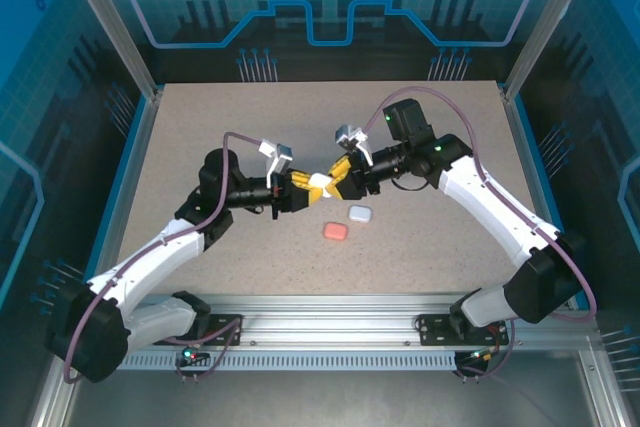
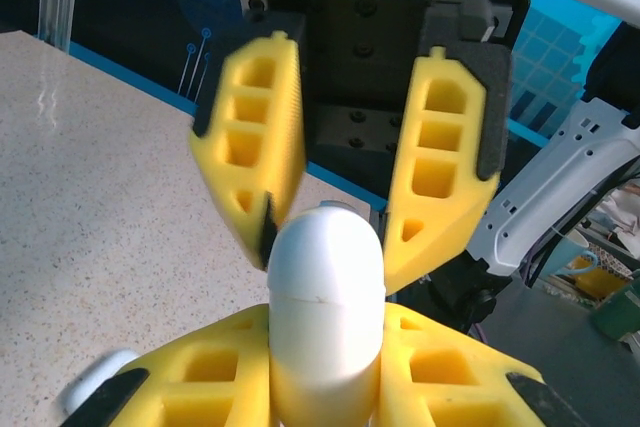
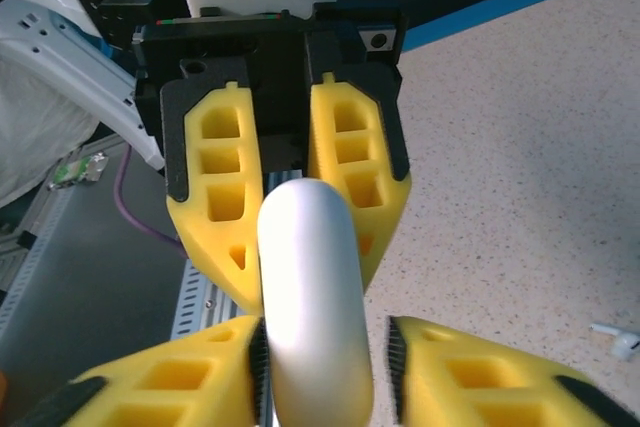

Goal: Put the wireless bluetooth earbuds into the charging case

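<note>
**Over Mid-Table, One White Case Between Two Grippers**

Beneath everything, a speckled beige table (image 1: 200, 137), fenced by blue enclosure walls. Reaching in from its near edge, the left arm (image 1: 170, 247) and the right arm (image 1: 490, 197), white and black, wrists nose to nose above the table's middle.

For the left gripper (image 1: 306, 187): clamped on the white charging case (image 1: 321, 184), yellow fingers (image 3: 385, 207) pressed against both flanks, plain from the right wrist camera. For the right gripper (image 1: 338, 180): jaws set around the opposite end of that same case, parted rather than clenched; one pad against the shell, a sliver of gap beside the other pad (image 3: 393, 352); one finger smeared with blur from the left wrist camera.

As for the case itself: lifted clear of the table, rounded like a pebble, a thin seam line across the shell.

Between the table's middle and its near edge, slightly right: a pale bluish case (image 1: 360, 214) and a salmon-pink case (image 1: 335, 232), flat on the surface, near each other yet apart, the pink one closer to the near edge.

Smallest of all, a white stemmed earbud (image 3: 618, 339), lying on the bare table well apart from the held case; which part of the table, impossible to tell.
</note>
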`<state>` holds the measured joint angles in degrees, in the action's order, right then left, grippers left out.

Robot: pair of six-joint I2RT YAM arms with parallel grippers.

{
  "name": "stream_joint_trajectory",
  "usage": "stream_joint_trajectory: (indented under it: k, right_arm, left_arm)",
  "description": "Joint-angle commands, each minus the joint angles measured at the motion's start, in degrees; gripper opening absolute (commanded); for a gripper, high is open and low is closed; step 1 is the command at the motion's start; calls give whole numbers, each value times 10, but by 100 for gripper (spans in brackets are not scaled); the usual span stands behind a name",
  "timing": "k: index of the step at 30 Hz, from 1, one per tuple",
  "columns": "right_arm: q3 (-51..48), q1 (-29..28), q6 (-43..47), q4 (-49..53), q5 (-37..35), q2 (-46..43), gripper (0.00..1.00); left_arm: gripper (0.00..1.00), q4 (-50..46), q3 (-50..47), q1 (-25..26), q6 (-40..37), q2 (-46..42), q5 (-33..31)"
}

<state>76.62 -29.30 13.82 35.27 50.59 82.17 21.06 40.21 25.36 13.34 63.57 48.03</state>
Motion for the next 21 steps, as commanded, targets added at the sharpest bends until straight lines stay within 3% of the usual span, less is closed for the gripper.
stream_joint_trajectory:
  k: [1,5,9,21]
  right_arm:
    - [1,-2,-2,-8,-41,-26,48]
    - [-19,-2,-15,-39,-85,-50,64]
    - [-22,-18,-11,-47,-112,-49,72]
    - [0,-23,-18,-51,-147,-34,67]
  left_arm:
    - [2,4,-9,5,-13,-15,1]
    - [2,3,-8,5,-17,-20,-2]
    - [1,4,-7,5,-16,-20,-2]
    - [0,-2,-8,7,-18,-23,-3]
